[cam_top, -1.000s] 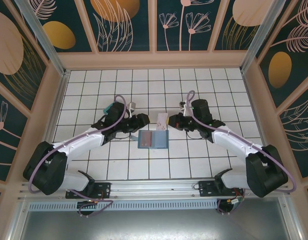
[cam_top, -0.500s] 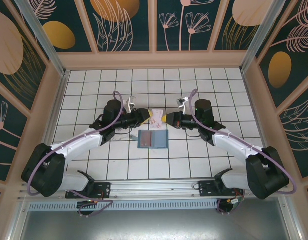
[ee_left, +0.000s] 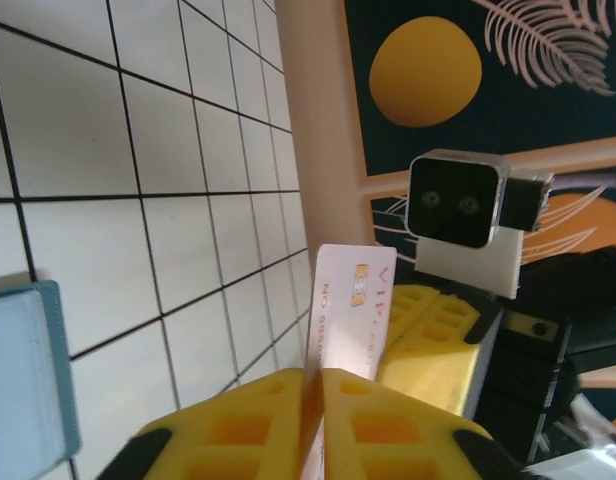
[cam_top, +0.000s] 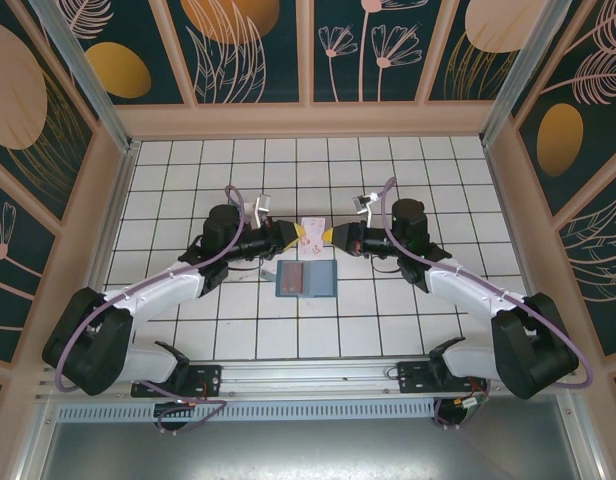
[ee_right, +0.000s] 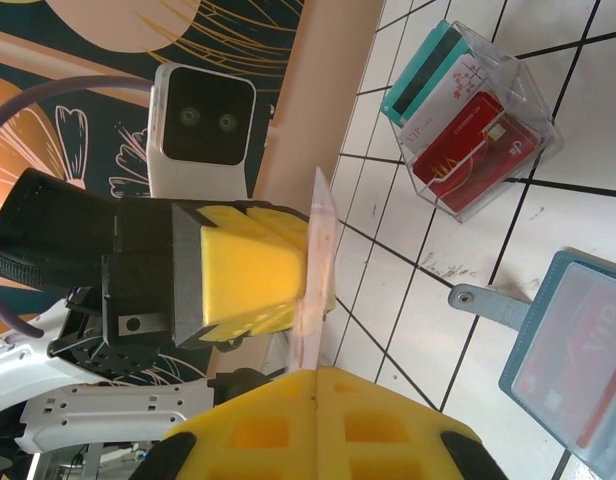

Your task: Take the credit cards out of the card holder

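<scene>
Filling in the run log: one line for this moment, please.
left gripper: shut on white card | right gripper: shut on same card, midair | card holder: open on table

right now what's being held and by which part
One pale credit card, pinched by both: left gripper on one edge, right gripper on the opposite edge.

You see the card holder [ee_left: 23, 380] cut off at 8 o'clock; the credit card [ee_left: 350, 310] has its lower end hidden inside the left gripper [ee_left: 313, 390]
</scene>
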You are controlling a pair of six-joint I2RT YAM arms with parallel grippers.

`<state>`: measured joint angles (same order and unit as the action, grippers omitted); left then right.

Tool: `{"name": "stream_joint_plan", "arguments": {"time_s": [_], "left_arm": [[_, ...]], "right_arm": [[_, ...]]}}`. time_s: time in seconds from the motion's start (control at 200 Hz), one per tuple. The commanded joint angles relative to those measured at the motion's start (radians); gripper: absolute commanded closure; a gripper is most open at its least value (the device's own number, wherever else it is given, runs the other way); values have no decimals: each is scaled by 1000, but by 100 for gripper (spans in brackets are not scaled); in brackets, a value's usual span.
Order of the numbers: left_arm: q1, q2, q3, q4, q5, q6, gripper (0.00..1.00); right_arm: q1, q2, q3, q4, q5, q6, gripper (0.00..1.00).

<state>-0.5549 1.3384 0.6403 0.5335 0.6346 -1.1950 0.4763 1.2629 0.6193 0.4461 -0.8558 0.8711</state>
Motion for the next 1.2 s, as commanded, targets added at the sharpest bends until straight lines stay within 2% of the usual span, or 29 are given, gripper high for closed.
{"name": "stream_joint_plan", "arguments": {"time_s": [0.0, 0.09, 0.12, 0.165, 0.21, 0.285, 0.425, 0.5, 0.621, 0.761, 0.921, 1.021, 1.196], "left_arm": [[-2, -42, -6, 85, 28, -11, 98], [-2, -57, -4, 83, 25, -3, 100], [-2, -63, -4, 74, 24, 4, 100], [-2, -69, 3, 45, 17, 21, 100], [-2, -75, 19, -17, 7, 60, 100], [-2, -81, 65, -169, -22, 155, 100], [-2, -63, 182, -482, -120, 364, 100], [-2, -52, 224, -593, -199, 447, 100], [-3, -47, 269, -737, -401, 574, 100], [-2, -48, 312, -837, -607, 743, 100], [-2, 8, 407, -977, -749, 965, 100], [-2, 67, 483, -1069, -888, 1059, 100], [-2, 125, 503, -1083, -1022, 1232, 100]], "right_arm": [[-2, -8, -12, 64, -32, 1, 100], [-2, -8, -13, 60, -32, -5, 99], [-2, -8, -13, 53, -32, -7, 87], [-2, -9, -13, 35, -25, -18, 60], [-4, -14, -13, 16, -13, -28, 44], [-3, -23, -13, -8, 3, -44, 26], [-6, -39, -4, -73, 41, -89, 2], [-6, -49, 3, -108, 61, -118, 1], [-7, -71, 15, -160, 94, -167, 1], [-7, -94, 24, -210, 119, -221, 1], [-6, -134, 4, -210, 140, -256, 1], [-8, -142, -2, -215, 138, -271, 1], [-9, -133, -13, -205, 130, -276, 1]]}}
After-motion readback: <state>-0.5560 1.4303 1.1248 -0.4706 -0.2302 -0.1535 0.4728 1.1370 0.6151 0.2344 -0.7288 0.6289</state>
